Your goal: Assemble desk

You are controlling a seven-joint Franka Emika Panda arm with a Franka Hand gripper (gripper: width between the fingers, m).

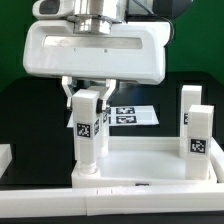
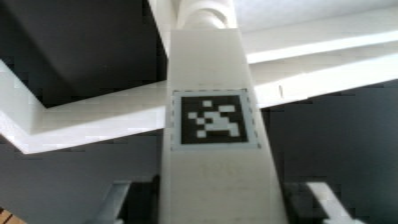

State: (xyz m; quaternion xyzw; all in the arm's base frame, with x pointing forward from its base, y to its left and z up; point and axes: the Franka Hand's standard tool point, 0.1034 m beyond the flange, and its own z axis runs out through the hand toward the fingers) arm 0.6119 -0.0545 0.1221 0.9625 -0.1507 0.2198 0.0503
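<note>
Gripping a white square leg (image 1: 88, 128) between its two fingers (image 1: 72, 101), the hand (image 1: 87, 102) hung down at a tilt from the broad white arm head that filled the upper part of the exterior view — the jaws were clamped on the leg's upper end, one finger on each side. The leg stood upright, a black-and-white tag on its face, and its foot sat at the near corner of the panel (image 1: 150, 165) toward the exterior view's left, at or in the corner socket; whether it was fully seated could not be told. The panel lay flat on the black worktop (image 1: 20, 115), its raised rim running along the near edge. Two more legs (image 1: 197, 135) stood upright at the panel's side toward the exterior view's right, each bearing a tag, one just behind the other. Behind the held leg, the marker board (image 1: 135, 115) lay flat on the worktop. In the wrist view the leg (image 2: 215, 130) ran up the middle of the picture with its tag facing the camera — the finger pads (image 2: 322, 200) showed on either side of it, and the panel's rim (image 2: 320, 65) crossed behind.
</note>
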